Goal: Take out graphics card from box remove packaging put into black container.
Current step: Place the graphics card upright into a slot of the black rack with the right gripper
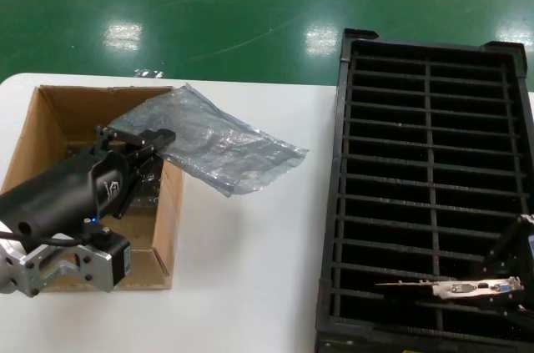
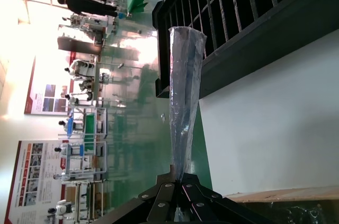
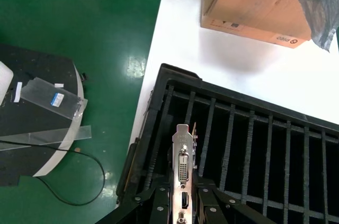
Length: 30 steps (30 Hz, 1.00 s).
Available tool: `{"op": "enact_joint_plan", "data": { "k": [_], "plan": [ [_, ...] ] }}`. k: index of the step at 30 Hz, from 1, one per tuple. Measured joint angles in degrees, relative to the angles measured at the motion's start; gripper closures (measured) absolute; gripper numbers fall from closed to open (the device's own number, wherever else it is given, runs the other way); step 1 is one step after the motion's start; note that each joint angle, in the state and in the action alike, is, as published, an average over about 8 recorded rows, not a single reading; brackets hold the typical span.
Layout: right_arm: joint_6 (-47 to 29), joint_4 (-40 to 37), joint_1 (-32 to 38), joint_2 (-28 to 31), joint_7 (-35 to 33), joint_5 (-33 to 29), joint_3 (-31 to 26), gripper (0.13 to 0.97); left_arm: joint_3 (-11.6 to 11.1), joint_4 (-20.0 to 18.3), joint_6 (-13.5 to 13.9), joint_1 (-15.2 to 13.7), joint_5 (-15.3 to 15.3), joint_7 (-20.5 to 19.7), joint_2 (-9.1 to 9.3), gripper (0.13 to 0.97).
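Note:
The graphics card (image 1: pixel 467 289) hangs low over the near right slots of the black container (image 1: pixel 430 161), silver bracket showing, with my right gripper (image 1: pixel 499 279) shut on it. In the right wrist view the bracket (image 3: pixel 183 155) stands between the fingers (image 3: pixel 159 203) above the container's ribs (image 3: pixel 249 144). My left gripper (image 1: pixel 154 140) is shut on a corner of the empty packaging (image 1: pixel 221 146), a crinkly grey-blue bag, which it holds over the far right side of the brown box (image 1: pixel 33 132). From the left wrist, the packaging (image 2: pixel 183 102) stretches away from the gripper (image 2: pixel 180 184).
Dark wrapped cards (image 1: pixel 146 186) lie inside the box. The white table (image 1: pixel 250 269) lies between box and container. Green floor surrounds the table, and a round black stand (image 3: pixel 37 123) sits on it beside the container's end.

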Motion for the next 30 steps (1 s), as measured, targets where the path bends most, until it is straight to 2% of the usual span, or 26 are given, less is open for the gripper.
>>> {"op": "enact_joint_plan", "data": {
  "k": [6, 12, 24, 30],
  "plan": [
    [0.0, 0.0, 0.5, 0.3, -0.1, 0.4, -0.9, 0.906, 0.0, 0.0, 0.0, 0.0, 0.0, 0.0, 0.0, 0.958],
    [0.0, -2.0, 3.7, -0.5, -0.6, 0.3, -4.7, 0.906, 0.0, 0.0, 0.0, 0.0, 0.0, 0.0, 0.0, 0.958],
    [0.0, -9.2, 17.2, -4.2, 1.3, 3.9, -17.4, 0.906, 0.0, 0.0, 0.0, 0.0, 0.0, 0.0, 0.0, 0.958],
    [0.0, -14.0, 22.9, -7.3, 3.5, 5.8, -21.7, 0.906, 0.0, 0.0, 0.0, 0.0, 0.0, 0.0, 0.0, 0.958]
  ]
}}
